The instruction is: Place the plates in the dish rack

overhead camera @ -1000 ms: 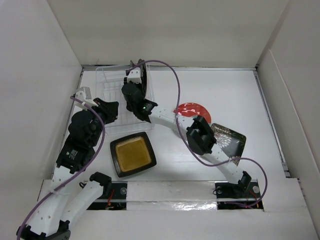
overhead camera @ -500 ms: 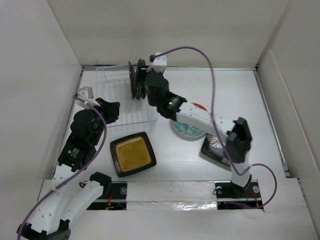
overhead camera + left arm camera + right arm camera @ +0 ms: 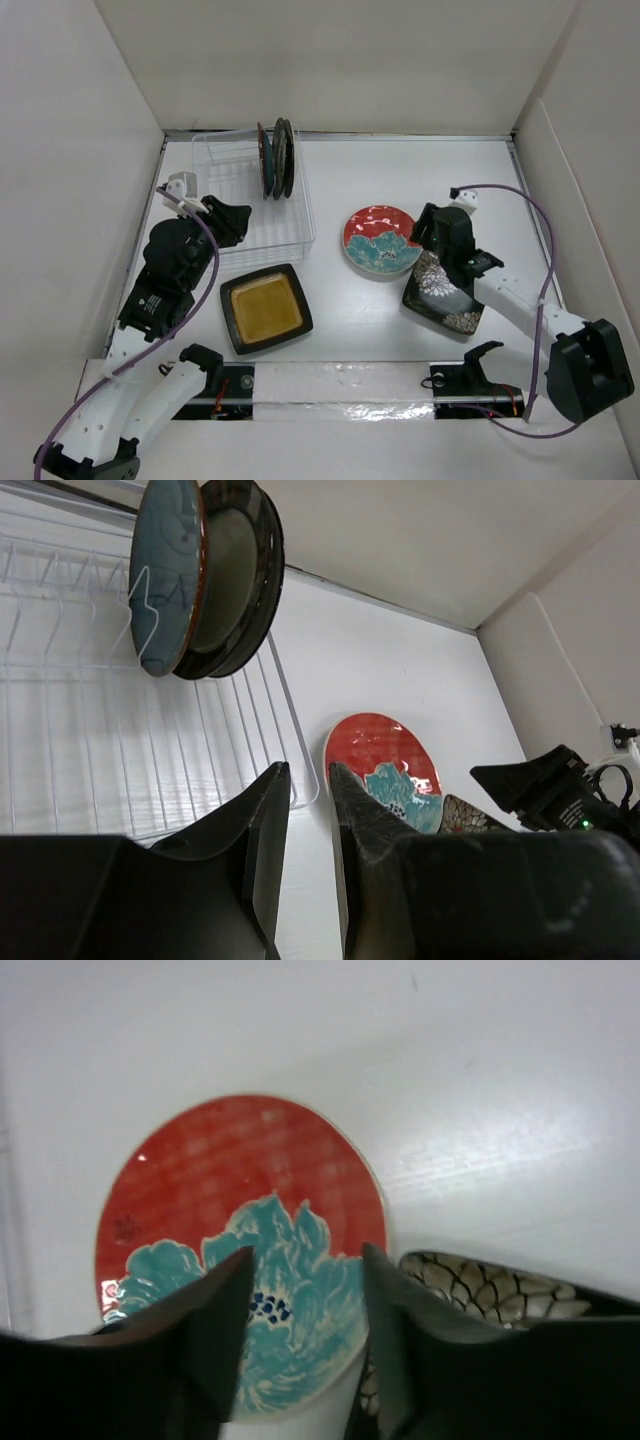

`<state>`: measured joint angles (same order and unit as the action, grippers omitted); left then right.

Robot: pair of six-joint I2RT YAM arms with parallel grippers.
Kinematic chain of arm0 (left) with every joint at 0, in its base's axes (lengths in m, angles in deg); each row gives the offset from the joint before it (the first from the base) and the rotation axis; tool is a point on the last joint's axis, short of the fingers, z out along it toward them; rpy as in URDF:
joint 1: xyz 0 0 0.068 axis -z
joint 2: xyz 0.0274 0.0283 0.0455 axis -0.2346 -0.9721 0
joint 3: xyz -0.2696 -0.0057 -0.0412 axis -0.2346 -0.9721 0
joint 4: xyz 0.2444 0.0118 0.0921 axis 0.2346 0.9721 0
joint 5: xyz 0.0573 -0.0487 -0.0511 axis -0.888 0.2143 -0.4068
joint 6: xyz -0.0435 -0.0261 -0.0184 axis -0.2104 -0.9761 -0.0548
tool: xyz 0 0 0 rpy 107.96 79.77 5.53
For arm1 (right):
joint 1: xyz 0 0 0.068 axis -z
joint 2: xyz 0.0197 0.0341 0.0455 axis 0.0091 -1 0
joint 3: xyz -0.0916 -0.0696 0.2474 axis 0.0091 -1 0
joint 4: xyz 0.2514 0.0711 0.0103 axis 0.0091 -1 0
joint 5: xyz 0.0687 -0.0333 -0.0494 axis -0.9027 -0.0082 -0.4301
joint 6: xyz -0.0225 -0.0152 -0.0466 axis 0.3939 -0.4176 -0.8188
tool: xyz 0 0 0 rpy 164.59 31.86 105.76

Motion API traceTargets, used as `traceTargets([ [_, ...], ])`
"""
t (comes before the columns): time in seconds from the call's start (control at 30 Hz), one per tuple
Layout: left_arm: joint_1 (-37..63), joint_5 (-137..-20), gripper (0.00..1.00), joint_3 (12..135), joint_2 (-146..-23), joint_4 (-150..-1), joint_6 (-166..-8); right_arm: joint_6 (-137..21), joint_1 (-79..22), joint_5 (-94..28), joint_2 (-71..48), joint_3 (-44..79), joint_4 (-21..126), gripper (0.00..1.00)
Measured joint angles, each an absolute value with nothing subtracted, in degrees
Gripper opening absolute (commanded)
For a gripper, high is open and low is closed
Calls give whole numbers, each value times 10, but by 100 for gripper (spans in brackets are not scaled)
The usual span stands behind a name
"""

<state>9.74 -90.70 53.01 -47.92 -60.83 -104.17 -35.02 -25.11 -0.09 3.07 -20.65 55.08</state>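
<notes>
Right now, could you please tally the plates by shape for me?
Round ceramic plates: 4 (red-and-teal floral one on the white table, three upright in the clear wire dish rack)
Square ceramic plates: 2 (black floral one, dark-brown amber-centred one)
Total: 6

High rear overview; two low, close wrist views, red plate point(image 3: 375, 222) in all.

White table point(image 3: 380, 320); white walls point(image 3: 350, 60)

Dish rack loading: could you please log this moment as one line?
dish rack: plates standing at far end | table: red plate, brown square plate, floral square plate | left hand: empty, by rack | right hand: open, near red plate
</notes>
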Motion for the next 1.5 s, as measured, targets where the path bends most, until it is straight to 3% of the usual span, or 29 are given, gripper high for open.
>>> traceTargets([
  [0.07,97,-900,20,526,-482,-612,-1040,-364,-218,-43,43,-212,527,77],
  [0.13,97,-898,20,523,-485,-611,-1037,-380,-188,-89,42,-211,529,82],
  [0.37,97,-888,21,516,-491,-612,-1035,-398,-47,-282,-71,-196,560,84],
  [0.77,97,-881,21,515,-493,-614,-1033,-421,-78,-396,-249,-97,570,84],
  [1.0,97,-877,21,515,-494,-614,-1032,-414,-78,-405,-267,-96,577,65],
  [1.13,97,-876,21,515,-499,-614,-1032,-395,-80,-439,-287,-96,602,64],
  [1.27,97,-875,21,515,-504,-614,-1031,-367,-82,-472,-308,-102,654,55],
  [1.37,97,-874,21,515,-510,-614,-1031,-345,-83,-480,-321,-109,688,37],
  [1.5,97,-874,21,515,-517,-614,-1031,-315,-81,-487,-326,-126,716,24],
])
